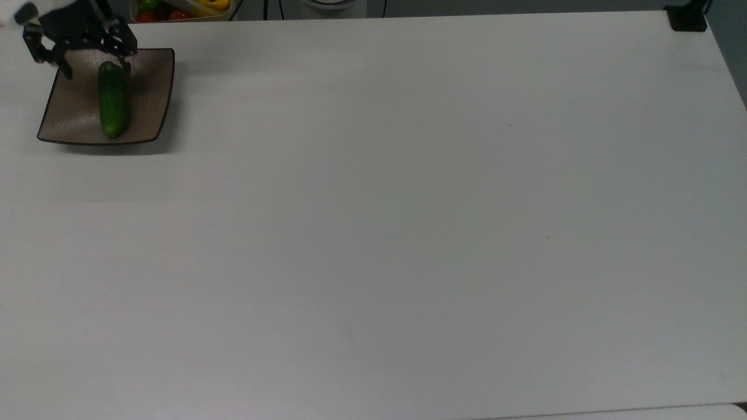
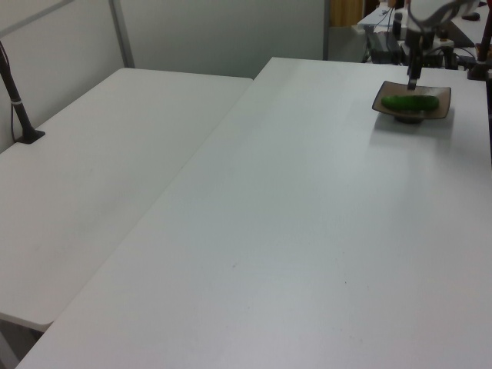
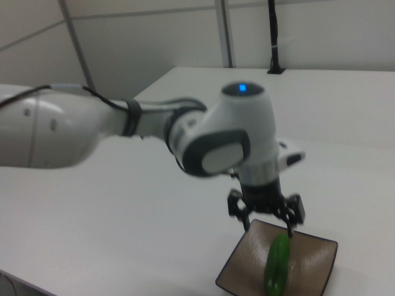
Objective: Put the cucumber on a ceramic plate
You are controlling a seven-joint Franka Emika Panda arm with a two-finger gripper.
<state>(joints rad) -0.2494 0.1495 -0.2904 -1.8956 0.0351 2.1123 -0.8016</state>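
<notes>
Robot lab — bare white tables, partition walls.

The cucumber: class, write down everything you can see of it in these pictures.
The cucumber is small, dark green, smooth and glossy, with rounded ends. It lies flat on the square brown ceramic plate, lengthwise across most of it, at the top view's upper left. The gripper hangs open just above its far end, not touching.

Left view. You saw the cucumber lying flat on the brown plate, far across the white table at the left view's upper right. The gripper hung just above the plate, apart from the cucumber. A second white table stood alongside at the left view's left.
</notes>
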